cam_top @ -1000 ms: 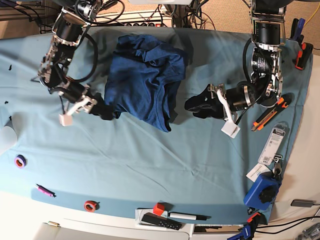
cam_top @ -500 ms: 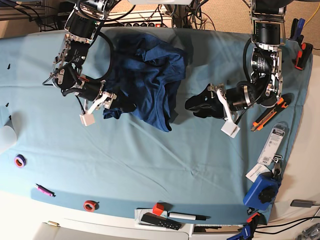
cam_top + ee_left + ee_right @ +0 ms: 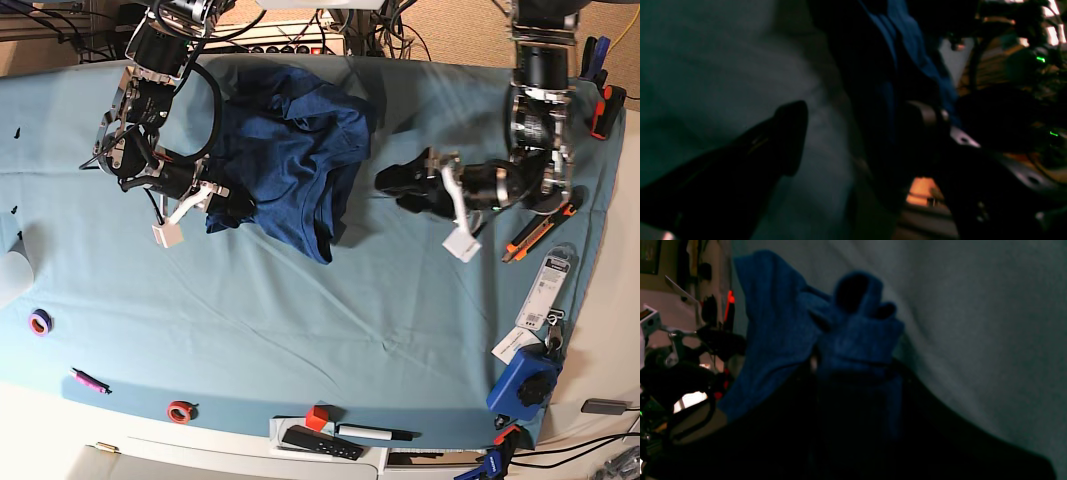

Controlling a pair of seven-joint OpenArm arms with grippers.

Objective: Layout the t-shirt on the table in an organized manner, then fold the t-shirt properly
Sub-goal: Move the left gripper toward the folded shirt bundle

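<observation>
The right gripper (image 3: 228, 206) pinches the bunched shirt's (image 3: 290, 160) edge on the table (image 3: 300, 320); beside the shirt, the left gripper (image 3: 395, 190) gapes empty.

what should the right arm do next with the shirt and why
Probably pull that edge outward, away from the heap. The t-shirt lies crumpled on the table, and the right gripper has a fold of its edge bunched between its fingers in the right wrist view. The left gripper stands open beside the shirt, holding nothing.
</observation>
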